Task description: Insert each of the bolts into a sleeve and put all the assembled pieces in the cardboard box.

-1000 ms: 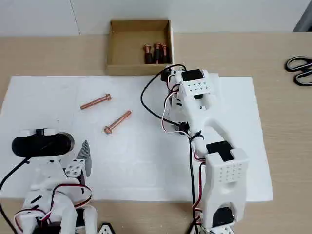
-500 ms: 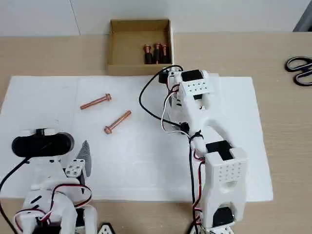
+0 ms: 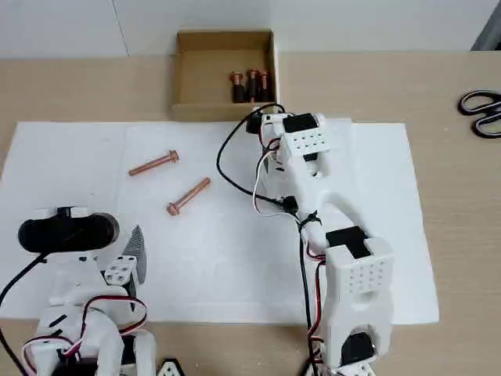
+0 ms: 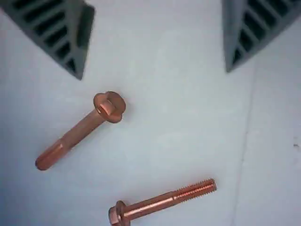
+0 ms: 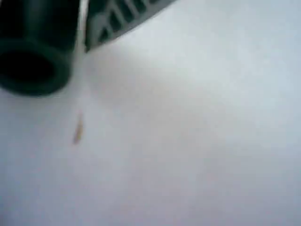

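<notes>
Two copper bolts (image 3: 154, 164) (image 3: 189, 196) lie loose on the white sheet (image 3: 219, 266), left of centre. Both bolts (image 4: 80, 134) (image 4: 162, 202) appear in the left wrist view beyond my left gripper (image 4: 153, 73), which is open and empty. That gripper (image 3: 135, 249) hangs at the near left. My right arm (image 3: 304, 141) stretches to the sheet's far edge, just short of the cardboard box (image 3: 196, 78). The right gripper (image 5: 51, 44) is shut on a black sleeve (image 5: 33, 66), one finger (image 5: 122, 14) beside it. Three assembled pieces (image 3: 250, 86) stand in the box's right corner.
Black scissors (image 3: 481, 112) lie on the wooden table at the far right. Cables (image 3: 235, 160) loop off the right arm over the middle of the sheet. Bare sheet lies between the two arms and right of the right arm.
My right arm has shifted slightly left along the sheet's far edge, its cable loop swinging with it. The left arm and both bolts have stayed put.
</notes>
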